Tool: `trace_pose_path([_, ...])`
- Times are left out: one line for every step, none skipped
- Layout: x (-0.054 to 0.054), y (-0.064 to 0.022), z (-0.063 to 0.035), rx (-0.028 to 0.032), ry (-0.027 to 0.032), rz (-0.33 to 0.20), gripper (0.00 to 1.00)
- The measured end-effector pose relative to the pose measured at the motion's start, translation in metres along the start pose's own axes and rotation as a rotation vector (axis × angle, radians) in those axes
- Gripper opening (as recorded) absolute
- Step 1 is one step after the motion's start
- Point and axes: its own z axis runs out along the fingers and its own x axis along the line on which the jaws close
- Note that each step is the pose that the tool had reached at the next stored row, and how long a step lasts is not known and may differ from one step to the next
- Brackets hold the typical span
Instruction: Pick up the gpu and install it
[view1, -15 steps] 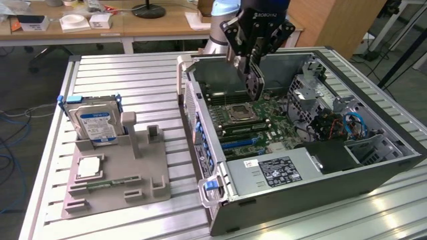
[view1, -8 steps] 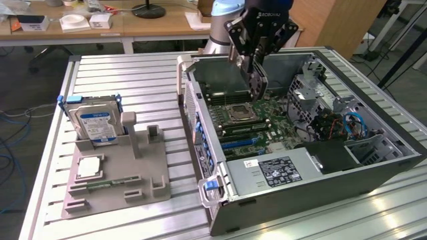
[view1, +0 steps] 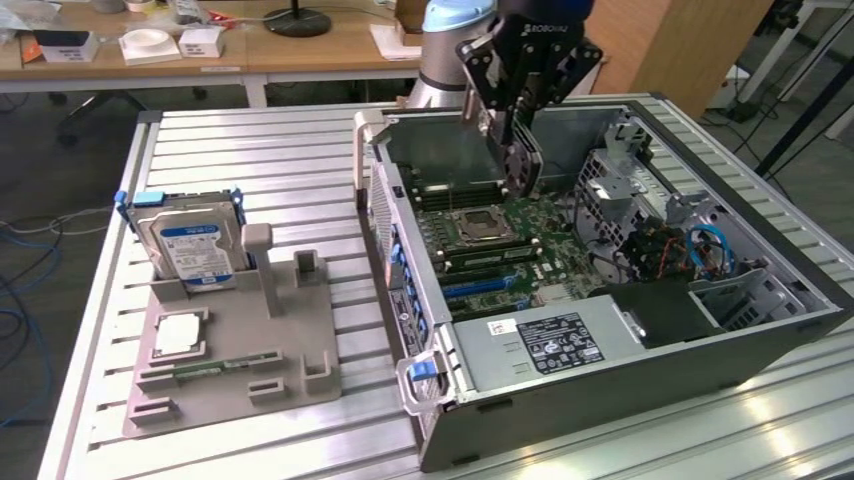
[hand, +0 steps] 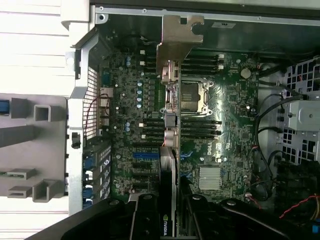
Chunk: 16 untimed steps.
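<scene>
We see the gripper (view1: 514, 128) clamped on the gpu (view1: 523, 165), holding it on edge above the motherboard (view1: 534, 250) inside the open computer case (view1: 641, 375). Any tilt or offset from the slot, we judge, could jam the card against board components. It is thin and dark, with a silver bracket (hand: 177, 37) at one end.

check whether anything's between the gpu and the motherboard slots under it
Nothing visible does. The gripper holds the gpu on edge above the open case, and the stretch of motherboard beneath it is bare.
</scene>
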Motion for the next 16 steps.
trace_pose_path([-0.001, 0.0002, 0.0, 0.0, 0.0, -0.001, 0.26])
trace_pose_path([-0.002, 0.0005, 0.0001, 0.0, 0.0, -0.002, 0.26])
trace_pose_path([-0.003, 0.0007, 0.0001, -0.0001, 0.0001, -0.003, 0.26])
trace_pose_path([-0.004, 0.0008, 0.0001, -0.0001, 0.0001, -0.003, 0.26])
trace_pose_path([-0.005, 0.001, 0.0002, -0.0001, 0.0001, -0.004, 0.26])
trace_pose_path([-0.006, 0.0012, 0.0002, -0.0002, 0.0001, -0.005, 0.26])
trace_pose_path([-0.007, 0.0014, 0.0002, -0.0001, 0.0001, -0.006, 0.26])
trace_pose_path([-0.008, 0.0016, 0.0002, -0.0001, 0.0002, -0.006, 0.26])
trace_pose_path([-0.009, 0.0018, 0.0003, -0.0002, 0.0001, -0.007, 0.26])
trace_pose_path([-0.011, 0.002, 0.0004, -0.0003, 0.0002, -0.008, 0.26])
trace_pose_path([-0.012, 0.0022, 0.0004, -0.0002, 0.0002, -0.01, 0.26])
trace_pose_path([-0.013, 0.0024, 0.0004, -0.0003, 0.0002, -0.011, 0.26])
trace_pose_path([-0.015, 0.0026, 0.0004, -0.0003, 0.0003, -0.012, 0.26])
trace_pose_path([-0.016, 0.0028, 0.0005, -0.0002, 0.0003, -0.013, 0.26])
trace_pose_path([-0.017, 0.0029, 0.0005, -0.0003, 0.0003, -0.014, 0.26])
trace_pose_path([-0.018, 0.0031, 0.0006, -0.0004, 0.0003, -0.015, 0.26])
